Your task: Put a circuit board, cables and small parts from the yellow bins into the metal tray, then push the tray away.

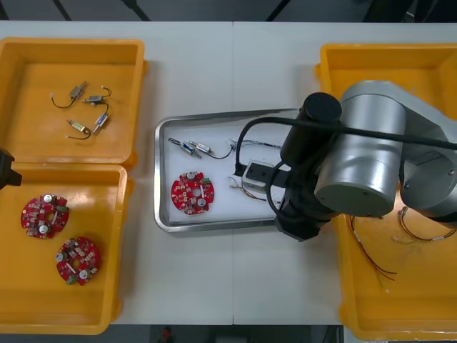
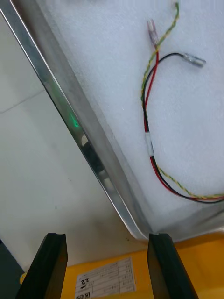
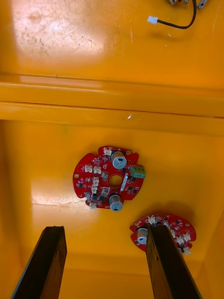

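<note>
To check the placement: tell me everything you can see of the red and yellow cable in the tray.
The red and yellow cable lies loose on the metal tray's white lining, near a corner. Thin red, black and twisted yellow strands run together, bound by a white band, ending in two small terminals. The open right gripper hovers clear of it.

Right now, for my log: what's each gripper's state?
Left gripper: open, empty, over a bin.
Right gripper: open, empty, by the tray corner.
</note>
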Controlling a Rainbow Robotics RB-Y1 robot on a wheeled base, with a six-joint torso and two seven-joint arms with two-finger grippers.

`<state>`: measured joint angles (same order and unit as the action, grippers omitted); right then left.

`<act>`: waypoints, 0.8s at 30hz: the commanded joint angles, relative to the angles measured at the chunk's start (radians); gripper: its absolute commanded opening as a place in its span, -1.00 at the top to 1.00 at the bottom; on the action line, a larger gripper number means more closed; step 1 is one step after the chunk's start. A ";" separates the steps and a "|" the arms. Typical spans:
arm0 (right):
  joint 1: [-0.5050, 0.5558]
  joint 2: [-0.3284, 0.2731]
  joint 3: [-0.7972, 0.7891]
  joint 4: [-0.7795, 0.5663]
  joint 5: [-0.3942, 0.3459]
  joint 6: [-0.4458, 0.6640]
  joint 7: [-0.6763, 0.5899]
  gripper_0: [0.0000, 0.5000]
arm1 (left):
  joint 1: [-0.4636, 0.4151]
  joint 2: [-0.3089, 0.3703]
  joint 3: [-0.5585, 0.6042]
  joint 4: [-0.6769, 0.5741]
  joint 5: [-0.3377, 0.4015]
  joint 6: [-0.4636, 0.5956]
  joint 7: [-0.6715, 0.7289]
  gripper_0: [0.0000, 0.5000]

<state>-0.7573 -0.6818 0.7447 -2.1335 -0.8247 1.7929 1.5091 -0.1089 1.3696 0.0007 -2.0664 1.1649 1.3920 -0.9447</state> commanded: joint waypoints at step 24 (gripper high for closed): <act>-0.057 0.059 0.398 0.044 0.354 -0.363 0.099 -1.00 | 0.011 0.046 0.051 -0.023 0.030 -0.022 0.072 -1.00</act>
<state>-0.7808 -0.6648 1.1352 -2.1078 -0.4859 1.4506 1.6045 -0.1089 1.3697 0.0166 -2.0683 1.1885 1.3796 -0.9447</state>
